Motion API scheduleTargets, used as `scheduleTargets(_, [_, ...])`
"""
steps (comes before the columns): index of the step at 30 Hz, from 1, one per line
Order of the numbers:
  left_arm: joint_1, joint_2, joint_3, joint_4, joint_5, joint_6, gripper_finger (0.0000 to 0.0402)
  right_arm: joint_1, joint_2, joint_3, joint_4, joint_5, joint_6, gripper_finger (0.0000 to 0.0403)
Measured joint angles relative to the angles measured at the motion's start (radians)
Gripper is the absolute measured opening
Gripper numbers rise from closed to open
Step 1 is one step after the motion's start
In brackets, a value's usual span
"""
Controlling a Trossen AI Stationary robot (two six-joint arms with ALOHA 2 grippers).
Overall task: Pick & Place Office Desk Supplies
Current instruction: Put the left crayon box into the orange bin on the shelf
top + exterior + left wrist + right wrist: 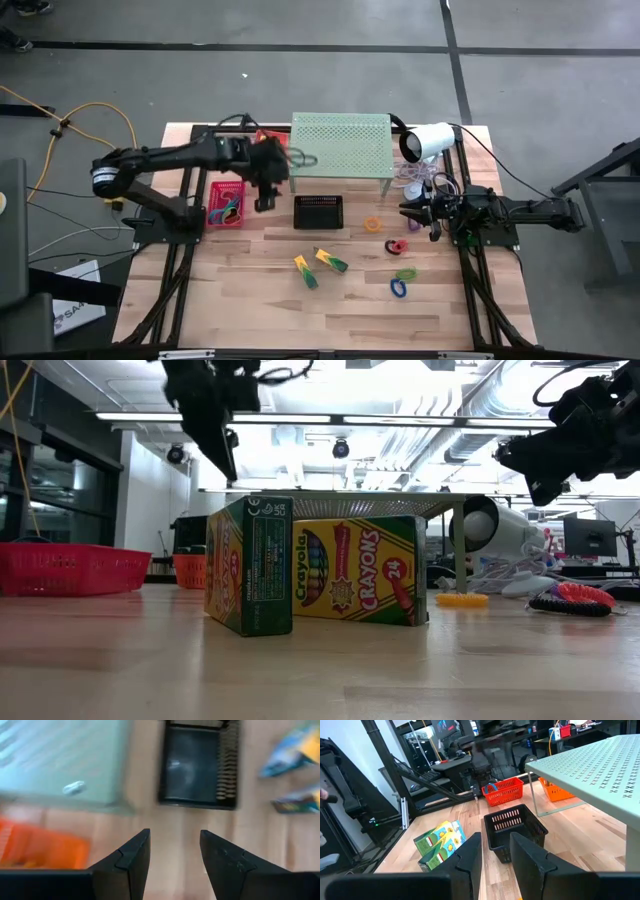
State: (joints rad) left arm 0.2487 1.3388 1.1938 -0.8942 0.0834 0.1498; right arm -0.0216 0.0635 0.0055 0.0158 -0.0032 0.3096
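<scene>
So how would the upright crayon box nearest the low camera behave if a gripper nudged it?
The green crayon box stands on a narrow edge, so a push high up would probably tip it. It looks like thin cardboard, likely light and slightly crushable. Its flat faces on the wooden table should slide, not roll.

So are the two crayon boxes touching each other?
Apart. The high view shows bare wood between the left crayon box and the right crayon box; the low view overlaps them, so it cannot settle it.

Light wooden table (250, 300) bears a pale-green perforated shelf (340, 142), black basket (318, 212) and red basket (226, 203). Two crayon boxes (318, 267) lie centrally. Coloured loops (400, 272) lie right of them.
</scene>
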Motion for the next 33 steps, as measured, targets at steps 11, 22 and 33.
scheduleTargets(11, [-0.306, 0.0, 0.0, 0.01, -0.038, 0.045, 0.0166, 0.0, 0.0, 0.0, 0.0, 0.0, 0.0, 0.009])
scheduleTargets(22, [-0.446, 0.0, 0.0, 0.071, -0.065, 0.046, 0.0166, 0.0, 0.0, 0.0, 0.0, 0.0, 0.0, 0.009])
scheduleTargets(33, [-0.476, 0.103, 0.0, 0.177, -0.116, 0.067, 0.0166, 0.0, 0.0, 0.0, 0.0, 0.0, 0.0, 0.009])
